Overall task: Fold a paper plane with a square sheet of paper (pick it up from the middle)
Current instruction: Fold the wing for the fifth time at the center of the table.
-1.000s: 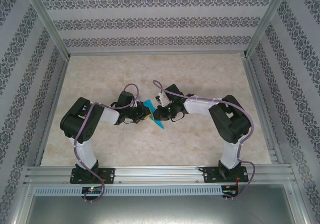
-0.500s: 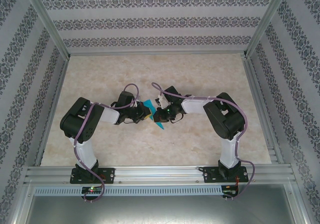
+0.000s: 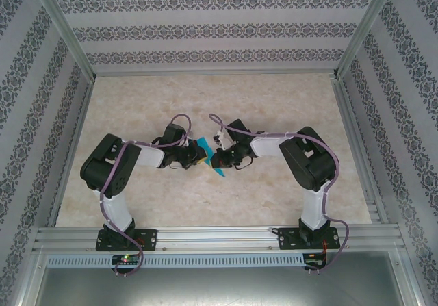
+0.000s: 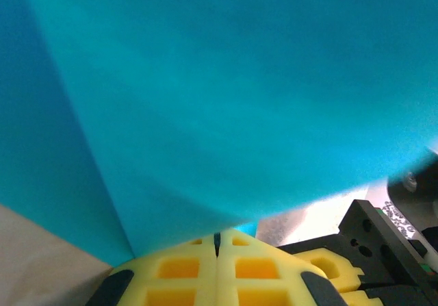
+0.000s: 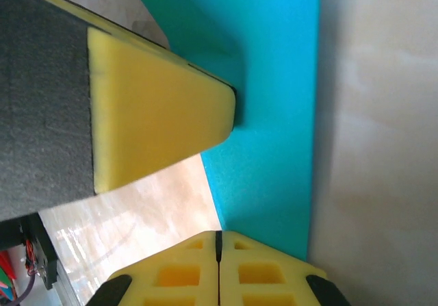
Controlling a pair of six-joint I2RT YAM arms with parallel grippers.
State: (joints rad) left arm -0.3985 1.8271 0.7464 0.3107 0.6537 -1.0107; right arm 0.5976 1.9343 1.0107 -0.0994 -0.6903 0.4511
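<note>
The left end effector point(image 4: 217, 244) is closed, and its yellow pads pinch the edge of the teal paper point(image 4: 226, 94). The right end effector point(image 5: 217, 241) is closed too and reaches over the same paper from the right side. The two sit very close, almost tip to tip. The paper is between them, near the middle of the pale surface point(image 3: 274, 107). One pointy end of the paper sticks out toward the near side. I cannot tell if the paper touches the surface.

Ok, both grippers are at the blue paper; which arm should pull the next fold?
Right, probably: right gripper is at a narrow end of the paper; left gripper clamps its broad part as anchor.
</note>
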